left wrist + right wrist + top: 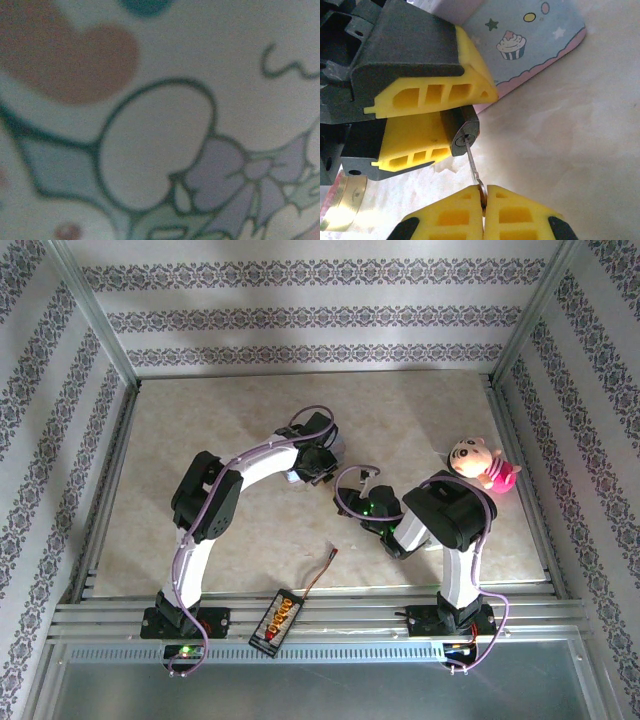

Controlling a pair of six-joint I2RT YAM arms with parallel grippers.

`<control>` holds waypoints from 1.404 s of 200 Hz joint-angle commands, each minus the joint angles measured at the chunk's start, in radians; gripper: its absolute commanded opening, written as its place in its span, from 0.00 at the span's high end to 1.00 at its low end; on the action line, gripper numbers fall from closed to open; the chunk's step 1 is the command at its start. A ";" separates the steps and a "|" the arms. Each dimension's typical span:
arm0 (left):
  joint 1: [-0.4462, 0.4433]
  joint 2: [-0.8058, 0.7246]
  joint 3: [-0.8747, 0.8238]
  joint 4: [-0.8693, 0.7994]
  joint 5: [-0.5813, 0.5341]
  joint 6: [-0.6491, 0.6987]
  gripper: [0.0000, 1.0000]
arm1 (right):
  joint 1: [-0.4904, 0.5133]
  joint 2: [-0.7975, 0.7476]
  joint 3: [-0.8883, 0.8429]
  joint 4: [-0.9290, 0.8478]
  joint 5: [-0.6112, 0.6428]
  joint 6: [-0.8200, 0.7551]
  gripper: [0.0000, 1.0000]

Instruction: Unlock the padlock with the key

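Yellow-padded left claw (469, 120) clamps the padlock (465, 131) at centre left of the right wrist frame, with the keyhole turned downward. The key (471, 161) has its tip at the keyhole. Its head is pinched in the right claw (483, 194), which is closed at the bottom edge. At upper right the tin (535, 45) lies on the table (580, 165). The left wrist frame shows the tin's print, blurred and very near.

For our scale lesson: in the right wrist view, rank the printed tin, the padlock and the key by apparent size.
1. printed tin, partly hidden
2. padlock
3. key, only its thin blade showing
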 commanded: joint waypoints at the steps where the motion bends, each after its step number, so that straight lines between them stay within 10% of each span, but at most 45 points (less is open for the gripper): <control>1: -0.008 0.006 0.037 -0.092 0.098 -0.032 0.94 | -0.015 -0.029 0.005 -0.043 0.002 0.027 1.00; 281: -0.019 0.001 0.000 -0.040 0.155 -0.028 0.98 | -0.074 -0.138 0.117 -0.207 -0.093 0.052 1.00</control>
